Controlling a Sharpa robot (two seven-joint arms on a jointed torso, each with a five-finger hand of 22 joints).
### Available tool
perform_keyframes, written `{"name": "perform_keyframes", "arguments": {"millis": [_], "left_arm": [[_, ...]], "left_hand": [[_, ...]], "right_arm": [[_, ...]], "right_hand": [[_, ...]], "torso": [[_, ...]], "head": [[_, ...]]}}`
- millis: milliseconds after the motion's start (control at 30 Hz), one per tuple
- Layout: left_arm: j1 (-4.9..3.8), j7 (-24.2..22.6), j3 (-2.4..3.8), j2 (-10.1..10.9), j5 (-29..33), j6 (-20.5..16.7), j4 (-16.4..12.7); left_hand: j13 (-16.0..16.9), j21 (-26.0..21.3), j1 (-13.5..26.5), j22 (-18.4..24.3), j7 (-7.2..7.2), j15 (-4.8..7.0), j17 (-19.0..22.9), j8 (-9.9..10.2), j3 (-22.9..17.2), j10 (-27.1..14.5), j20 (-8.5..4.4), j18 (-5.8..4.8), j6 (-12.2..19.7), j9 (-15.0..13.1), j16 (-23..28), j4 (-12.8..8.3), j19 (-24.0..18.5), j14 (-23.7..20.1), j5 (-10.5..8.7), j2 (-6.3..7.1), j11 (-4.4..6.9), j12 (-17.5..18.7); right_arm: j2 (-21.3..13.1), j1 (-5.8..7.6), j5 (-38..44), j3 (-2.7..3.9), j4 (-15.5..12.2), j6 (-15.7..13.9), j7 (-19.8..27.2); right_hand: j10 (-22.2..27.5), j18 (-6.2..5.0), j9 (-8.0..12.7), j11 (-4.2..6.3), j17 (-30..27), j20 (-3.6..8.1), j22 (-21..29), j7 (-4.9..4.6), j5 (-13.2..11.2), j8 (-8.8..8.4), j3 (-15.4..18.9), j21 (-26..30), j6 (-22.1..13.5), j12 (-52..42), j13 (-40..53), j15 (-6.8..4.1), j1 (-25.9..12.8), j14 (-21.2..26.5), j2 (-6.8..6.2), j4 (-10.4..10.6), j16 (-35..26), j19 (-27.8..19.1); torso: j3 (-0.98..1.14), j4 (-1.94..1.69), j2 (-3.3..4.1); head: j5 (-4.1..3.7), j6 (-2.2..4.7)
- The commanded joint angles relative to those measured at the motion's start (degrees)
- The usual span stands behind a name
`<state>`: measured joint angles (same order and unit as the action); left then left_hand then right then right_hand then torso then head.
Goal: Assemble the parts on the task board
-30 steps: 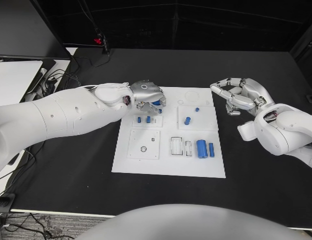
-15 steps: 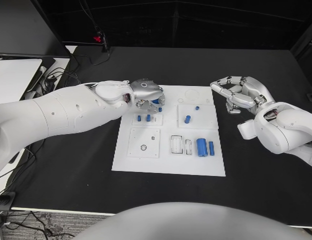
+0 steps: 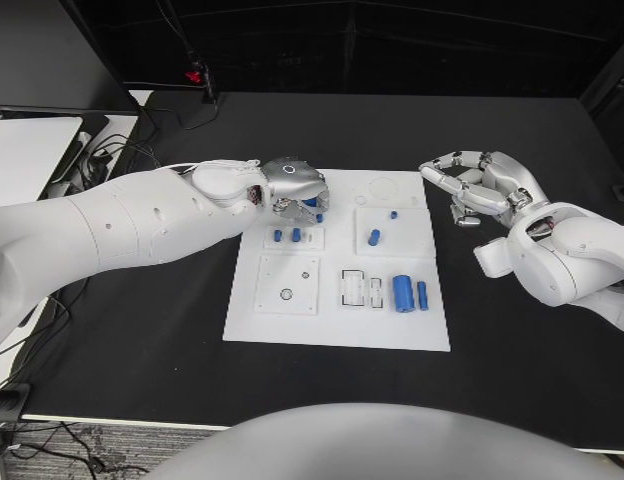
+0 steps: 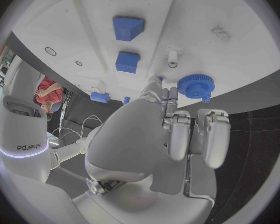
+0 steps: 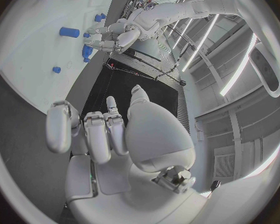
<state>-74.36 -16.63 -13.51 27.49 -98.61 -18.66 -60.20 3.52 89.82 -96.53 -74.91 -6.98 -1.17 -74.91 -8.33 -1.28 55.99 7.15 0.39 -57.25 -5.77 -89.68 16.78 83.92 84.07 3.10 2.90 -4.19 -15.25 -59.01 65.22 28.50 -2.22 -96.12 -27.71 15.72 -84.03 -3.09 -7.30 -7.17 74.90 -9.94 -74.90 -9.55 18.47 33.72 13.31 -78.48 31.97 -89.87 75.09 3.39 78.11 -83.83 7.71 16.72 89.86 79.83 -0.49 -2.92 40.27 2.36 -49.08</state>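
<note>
Toothed round blue gear (image 4: 195, 86), flat white task board (image 3: 327, 330)

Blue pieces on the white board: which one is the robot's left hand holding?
The small blue piece, pinched at the left hand's fingertips above the board's far left corner. The other blue pieces lie loose on the board, untouched.
</note>
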Motion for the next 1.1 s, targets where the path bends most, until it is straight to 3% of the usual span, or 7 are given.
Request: {"name": "perform_keyframes", "arguments": {"millis": [33,267,700,1100], "left_arm": [[-0.09,0.3,0.04,-0.1,-0.3,0.9,0.1],[-0.09,0.4,0.04,-0.2,-0.3,2.3,0.3],[-0.09,0.0,0.04,-0.5,-0.3,3.7,0.2],[-0.09,0.0,0.04,-1.1,-0.3,4.6,0.7]], "left_hand": [[0.0,0.2,-0.5,-15.1,0.05,0.37,-15.1,0.3,-0.5,0.6,-0.31,-0.39,-0.5,0.1,-0.3,0.0,6.1,5.9,-0.31,-0.22,-0.02,0.3],[0.0,0.2,-0.6,-15.1,0.07,0.28,-15.1,0.3,-1.0,1.3,-0.33,-0.39,-1.1,0.2,-0.3,0.0,6.1,5.9,-0.31,-0.56,-0.02,0.6],[0.0,0.2,-0.9,-15.1,0.10,0.27,-15.1,0.4,-1.4,1.7,-0.33,-0.39,-1.4,0.3,-0.3,0.0,6.1,5.9,-0.31,-0.65,0.03,1.0],[0.0,0.2,-0.9,-15.1,0.11,0.26,-15.1,0.4,-1.9,2.2,-0.32,-0.39,-1.8,0.3,-0.3,0.0,6.1,5.9,-0.31,-0.93,0.04,1.3]], "right_arm": [[0.0,0.06,0.1,0.03,-0.1,-0.1,0.4],[-0.1,0.06,0.1,0.03,-0.2,-0.1,0.3],[-0.1,0.06,0.1,0.03,-0.4,-0.1,0.2],[0.0,0.06,0.1,0.03,-0.4,0.1,0.1]], "right_hand": [[-6.0,-0.80,0.1,-0.21,15.1,0.06,-6.1,-2.22,0.1,0.30,0.4,-0.2,-0.1,-0.1,14.9,0.27,0.3,-6.2,0.12,-0.1,0.1,0.0],[-6.0,-0.80,0.1,-0.21,15.1,0.06,-6.1,-2.22,0.1,0.30,0.4,-0.2,-0.1,-0.1,14.9,0.27,0.3,-6.2,0.12,-0.1,0.1,0.0],[-6.0,-0.80,0.1,-0.21,15.1,0.06,-6.1,-2.22,0.1,0.30,0.4,-0.2,-0.1,-0.1,14.9,0.27,0.3,-6.2,0.12,-0.1,0.1,0.0],[-6.0,-0.80,0.1,-0.21,15.1,0.06,-6.1,-2.22,0.1,0.30,0.4,-0.2,-0.1,-0.1,14.9,0.27,0.3,-6.2,0.12,-0.1,0.1,0.0]], "torso": [[0.02,-0.06,0.01],[0.04,-0.12,0.02],[-0.02,0.08,0.00],[-0.01,-0.05,0.01]], "head": [[-0.06,-0.05],[-0.12,-0.22],[-0.18,-0.49],[-0.31,-0.68]]}}
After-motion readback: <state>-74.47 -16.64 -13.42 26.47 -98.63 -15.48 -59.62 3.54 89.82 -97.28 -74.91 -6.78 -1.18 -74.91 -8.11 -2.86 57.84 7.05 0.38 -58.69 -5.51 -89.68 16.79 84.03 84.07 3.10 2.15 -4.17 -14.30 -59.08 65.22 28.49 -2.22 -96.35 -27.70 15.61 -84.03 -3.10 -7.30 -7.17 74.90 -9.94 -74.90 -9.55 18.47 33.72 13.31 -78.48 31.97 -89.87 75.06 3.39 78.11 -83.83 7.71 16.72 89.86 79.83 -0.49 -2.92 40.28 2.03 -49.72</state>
